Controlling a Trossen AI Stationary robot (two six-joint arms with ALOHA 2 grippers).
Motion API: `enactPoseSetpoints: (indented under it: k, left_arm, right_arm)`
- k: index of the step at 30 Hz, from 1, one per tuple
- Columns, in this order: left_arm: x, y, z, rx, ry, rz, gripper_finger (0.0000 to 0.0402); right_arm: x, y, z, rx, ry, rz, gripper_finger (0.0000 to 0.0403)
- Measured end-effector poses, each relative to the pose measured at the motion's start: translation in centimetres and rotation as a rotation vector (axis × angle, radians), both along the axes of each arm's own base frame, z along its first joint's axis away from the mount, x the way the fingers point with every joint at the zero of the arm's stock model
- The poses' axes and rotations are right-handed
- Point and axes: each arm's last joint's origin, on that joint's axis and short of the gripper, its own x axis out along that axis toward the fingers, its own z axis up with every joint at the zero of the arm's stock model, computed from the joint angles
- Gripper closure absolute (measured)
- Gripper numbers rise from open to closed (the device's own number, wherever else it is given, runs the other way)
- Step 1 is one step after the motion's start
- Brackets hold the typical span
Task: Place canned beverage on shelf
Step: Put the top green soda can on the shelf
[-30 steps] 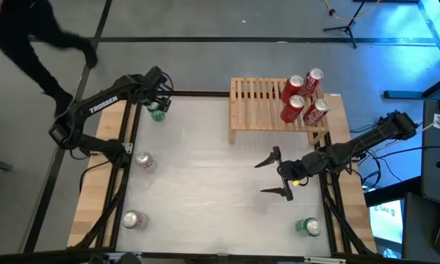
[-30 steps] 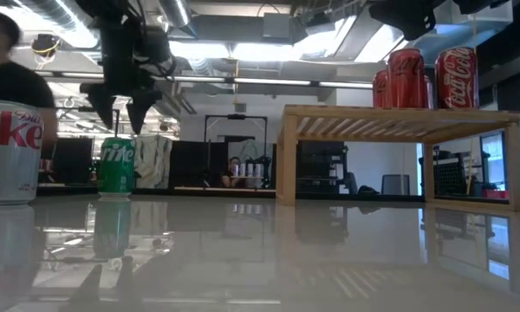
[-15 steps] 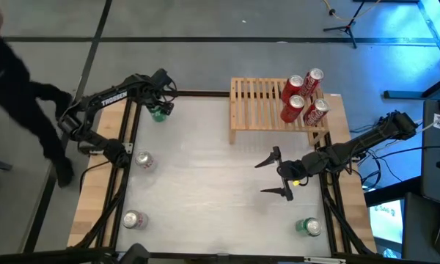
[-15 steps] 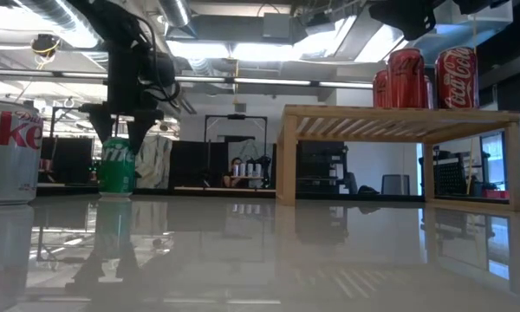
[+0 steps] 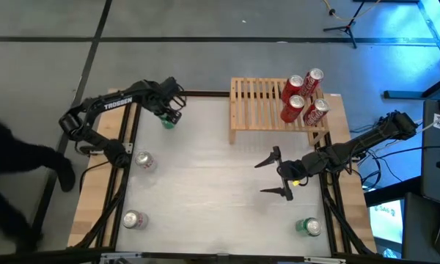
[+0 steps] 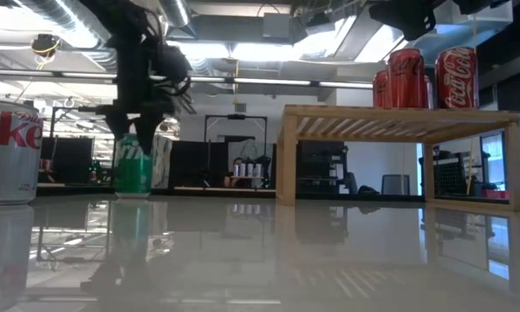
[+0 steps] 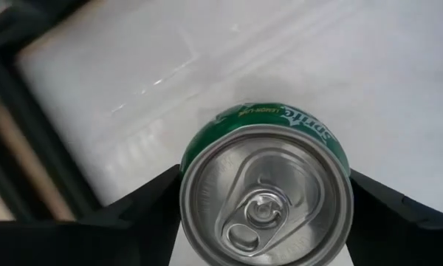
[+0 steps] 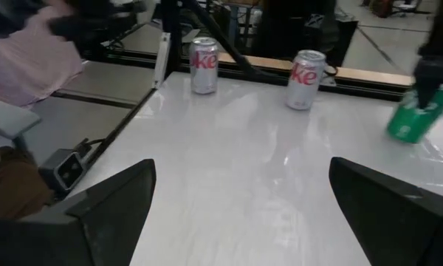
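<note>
A green Sprite can (image 5: 166, 122) stands at the table's far left; it also shows in the low view (image 6: 133, 166) and the left wrist view (image 7: 266, 193). My left gripper (image 5: 169, 108) is above it, shut on it. The light wooden slatted shelf (image 5: 258, 103) stands at the far right, with several red cans (image 5: 301, 97) on its right half. My right gripper (image 5: 273, 176) is open and empty, in front of the shelf and near the table's right side. My left gripper pinches the green can's side wall just below the top rim (image 7: 187, 166) between its two fingers (image 7: 144, 203), one on each side. The fingers come from above, pointing down. The can is upright; whether its base is off the table I cannot tell.
Two silver Coke cans (image 5: 143, 160) (image 5: 132, 218) stand along the table's left side and another green can (image 5: 309, 226) at the near right. A person in dark clothes (image 5: 15, 176) is beside the table's left edge.
My left gripper has come down over the green can, taken hold of it, and moved with it a little toward the table's right and near edges. The can stays upright. The person has moved along the table's left side.
</note>
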Motion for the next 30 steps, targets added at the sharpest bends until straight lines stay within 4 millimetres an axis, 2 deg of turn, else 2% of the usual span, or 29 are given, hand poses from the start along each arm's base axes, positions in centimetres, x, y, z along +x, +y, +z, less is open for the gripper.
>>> enactPoseSetpoints:
  k: [4,10,16,21,30]
  left_arm:
    - [2.4,-3.1,0.3,0.009,-0.039,-0.088,0.0125]
    - [5.9,-9.1,0.6,-0.004,-0.141,-0.242,0.0120]
    - [8.6,-14.7,2.2,0.020,-0.284,-0.360,0.0118]
    - [10.7,-18.0,2.1,0.012,-0.302,-0.440,0.0117]
    - [16.5,-22.2,2.4,-0.040,-0.260,-0.647,0.0116]
  right_arm:
    - [0.0,-0.1,0.0,-0.010,-0.002,-0.041,0.0004]
    - [0.1,-0.1,-0.1,-0.013,0.001,-0.046,0.0004]
    - [0.1,-0.1,-0.1,-0.013,0.001,-0.046,0.0004]
    - [0.1,-0.1,-0.1,-0.013,0.001,-0.047,0.0004]
    - [0.1,-0.1,-0.1,-0.016,0.006,-0.048,0.0004]
